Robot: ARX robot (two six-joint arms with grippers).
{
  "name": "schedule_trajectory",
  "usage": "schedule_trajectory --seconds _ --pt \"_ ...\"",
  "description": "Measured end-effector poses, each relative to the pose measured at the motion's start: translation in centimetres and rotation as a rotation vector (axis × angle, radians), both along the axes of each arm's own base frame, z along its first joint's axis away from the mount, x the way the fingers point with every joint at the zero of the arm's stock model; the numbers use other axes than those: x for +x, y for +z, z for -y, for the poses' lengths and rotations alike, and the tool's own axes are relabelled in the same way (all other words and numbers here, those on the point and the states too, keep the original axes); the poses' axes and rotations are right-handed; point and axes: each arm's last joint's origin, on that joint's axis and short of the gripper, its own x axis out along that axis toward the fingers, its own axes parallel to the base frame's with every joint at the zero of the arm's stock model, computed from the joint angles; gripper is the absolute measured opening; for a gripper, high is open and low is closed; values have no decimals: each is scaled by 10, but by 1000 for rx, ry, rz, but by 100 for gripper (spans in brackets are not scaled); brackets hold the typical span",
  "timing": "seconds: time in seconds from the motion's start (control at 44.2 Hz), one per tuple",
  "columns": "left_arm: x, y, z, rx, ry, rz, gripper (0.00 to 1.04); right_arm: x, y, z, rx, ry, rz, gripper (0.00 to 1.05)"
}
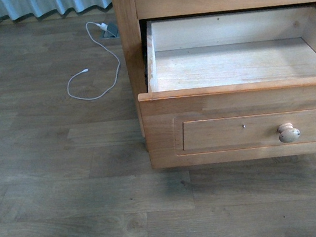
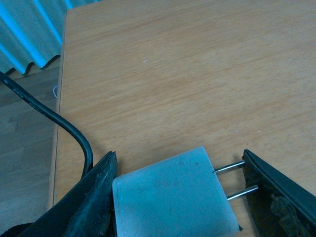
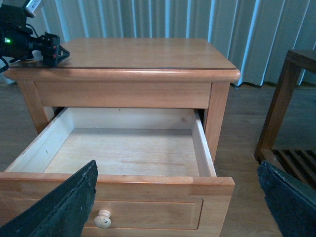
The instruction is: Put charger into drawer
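I count one charger point(image 2: 173, 197) with two metal prongs point(image 2: 229, 167) and one black cable point(image 2: 64, 123). One nightstand point(image 3: 148, 54) has one open drawer point(image 1: 238, 63) with one round knob point(image 1: 289, 132). One white cable point(image 1: 119, 68) lies on the floor, far left.

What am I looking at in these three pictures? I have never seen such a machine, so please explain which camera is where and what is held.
This is a robot with two arms, each ending in a two-fingered gripper. The front picture comes from a camera on its body. It shows the open, empty drawer of a wooden nightstand and a white cable on the floor. The other two cameras sit on the wrists. The left wrist camera looks over the left gripper, which clamps the charger, a white block with two metal prongs, over the nightstand top. The right wrist camera shows the right gripper wide open, holding nothing and facing the drawer. The left arm appears behind, at the nightstand.
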Motion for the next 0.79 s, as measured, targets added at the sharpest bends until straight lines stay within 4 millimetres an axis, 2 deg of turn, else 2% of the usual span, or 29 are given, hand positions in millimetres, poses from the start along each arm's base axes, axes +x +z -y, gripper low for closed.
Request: schedule_trajectory --seconds 0.113,0.316,0.407,0.52,0.633,0.791 --pt "-9 2 -5 -9 -2 15 69 0 0 0 0 0 0 96" --pt "-41 24 -16 -20 -40 53 69 0 0 0 0 0 0 96" --pt "-67 38 -21 -12 -97 68 69 0 0 0 0 0 0 96" --pt "-94 43 -22 1 -163 69 69 0 0 0 0 0 0 96" --pt "-133 42 -16 21 -244 70 69 0 0 0 0 0 0 96" --pt "-168 37 -7 40 -308 63 69 0 0 0 0 0 0 96"
